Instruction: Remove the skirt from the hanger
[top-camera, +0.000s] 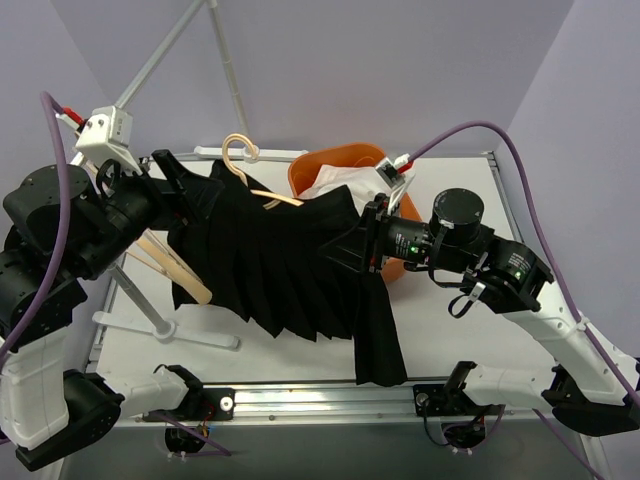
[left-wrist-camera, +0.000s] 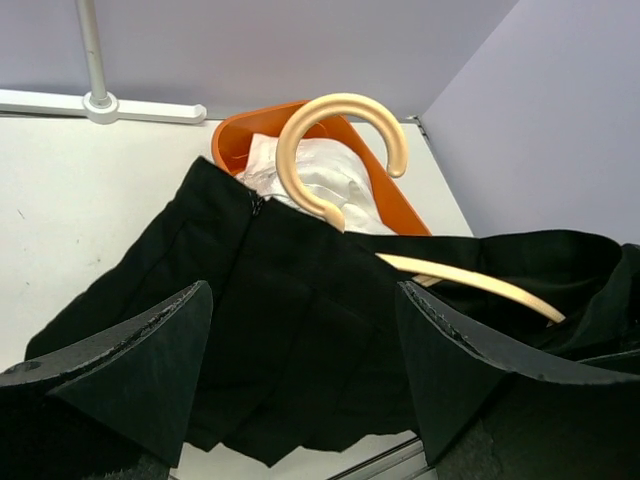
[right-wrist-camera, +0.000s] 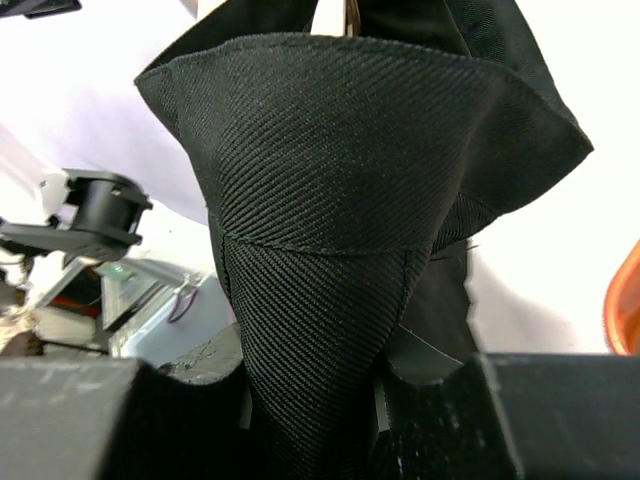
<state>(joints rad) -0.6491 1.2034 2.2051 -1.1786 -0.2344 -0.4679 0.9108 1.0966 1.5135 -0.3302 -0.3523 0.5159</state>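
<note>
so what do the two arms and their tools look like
Both arms are alike: the left arm and right arm have chunky black rounded joints on white lower links, each trailing a purple cable. A white camera block with a red plug sits at each wrist. Small green lights glow on the right arm. The left tool has black wedge-shaped fingers.

1. The skirt (top-camera: 290, 270) is matt black cloth; close up, its weave shows fine diagonal ribs.
2. The hanger (left-wrist-camera: 340, 150) is pale wood, smooth, with a soft sheen.
3. The bin (top-camera: 345, 160) is orange plastic, smooth and slightly glossy.
4. The fabric (left-wrist-camera: 320, 180) inside it is thin, crumpled white cloth.
5. The tabletop (top-camera: 440, 330) is white, smooth and matt.
6. The left gripper (left-wrist-camera: 303, 330) has matt black jaws with rough, grainy edges.
</note>
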